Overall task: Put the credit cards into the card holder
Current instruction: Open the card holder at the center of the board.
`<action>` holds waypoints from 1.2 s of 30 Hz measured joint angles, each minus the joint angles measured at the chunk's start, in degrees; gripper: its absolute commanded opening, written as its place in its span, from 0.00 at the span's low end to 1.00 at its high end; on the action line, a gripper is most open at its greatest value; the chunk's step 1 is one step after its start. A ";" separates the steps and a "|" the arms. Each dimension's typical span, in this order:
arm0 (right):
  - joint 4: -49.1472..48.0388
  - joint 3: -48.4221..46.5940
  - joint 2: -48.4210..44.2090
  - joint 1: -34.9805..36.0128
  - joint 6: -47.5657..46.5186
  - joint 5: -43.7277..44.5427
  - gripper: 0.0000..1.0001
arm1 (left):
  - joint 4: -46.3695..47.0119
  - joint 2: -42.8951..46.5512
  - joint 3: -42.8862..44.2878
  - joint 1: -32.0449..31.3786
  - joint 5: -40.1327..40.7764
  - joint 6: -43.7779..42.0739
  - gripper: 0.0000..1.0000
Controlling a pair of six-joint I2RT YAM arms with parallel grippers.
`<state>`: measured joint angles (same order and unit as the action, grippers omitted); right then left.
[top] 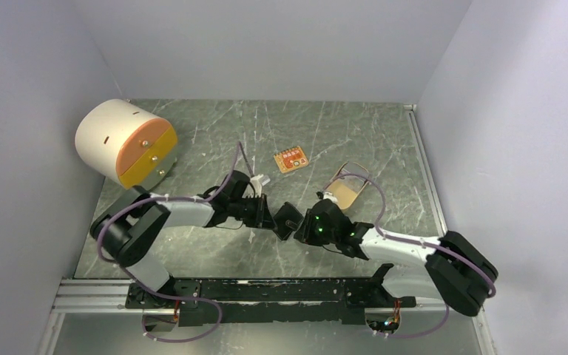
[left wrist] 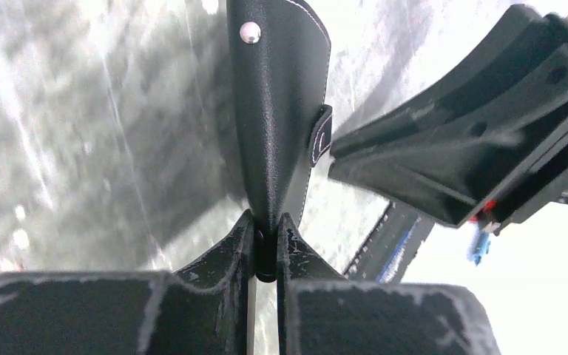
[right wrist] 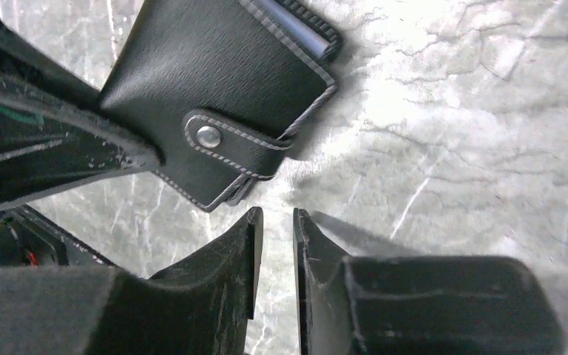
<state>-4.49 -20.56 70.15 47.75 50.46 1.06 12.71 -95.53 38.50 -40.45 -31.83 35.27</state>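
Note:
The card holder (top: 287, 220) is a black snap-tab wallet, held just above the marble table between the two arms. My left gripper (top: 272, 217) is shut on its edge; the left wrist view shows the card holder (left wrist: 277, 111) standing up out of my pinched left gripper (left wrist: 266, 225). My right gripper (top: 303, 223) is close beside it on the right. In the right wrist view my right gripper (right wrist: 277, 218) stands slightly open with only table in the gap, just below the card holder (right wrist: 214, 89). No credit cards show on their own; a bluish-grey strip (right wrist: 296, 28) lies between the wallet's flaps.
A white drum with an orange and yellow front (top: 122, 140) stands at the back left. A small orange patterned spiral notebook lies mid-table. A tan tray (top: 346, 194) sits behind my right wrist. Walls close in three sides, and a metal rail (top: 266, 292) runs along the near edge.

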 measured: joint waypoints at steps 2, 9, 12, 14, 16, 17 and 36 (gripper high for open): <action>2.71 0.00 -2.99 0.00 0.31 0.33 0.27 | 0.94 3.69 -3.02 -0.35 1.31 2.32 0.09; 7.41 -3.43 -12.31 0.00 1.14 0.55 0.29 | -0.70 14.45 -6.45 -3.91 9.68 5.25 0.09; 8.09 -6.88 -12.81 0.09 1.09 0.50 0.31 | -1.92 18.21 -6.45 -4.90 12.79 5.51 0.09; 8.35 -8.74 -12.74 0.26 1.03 0.48 0.33 | -2.62 20.55 -6.45 -5.42 14.53 5.66 0.09; 8.61 -10.21 -12.44 0.39 0.98 0.37 0.34 | -3.19 22.43 -6.45 -6.08 15.50 5.68 0.09; 8.68 -10.67 -12.22 0.39 0.94 0.22 0.35 | -3.30 23.23 -6.45 -6.36 15.74 5.68 0.09; 8.68 -12.98 -9.40 1.14 0.94 -0.68 0.33 | -4.57 31.65 -6.88 -6.84 15.87 5.70 0.09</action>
<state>4.19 -33.54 60.75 48.88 51.40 0.38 8.14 -63.88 31.62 -47.29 -15.97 40.97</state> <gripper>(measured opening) 0.336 0.132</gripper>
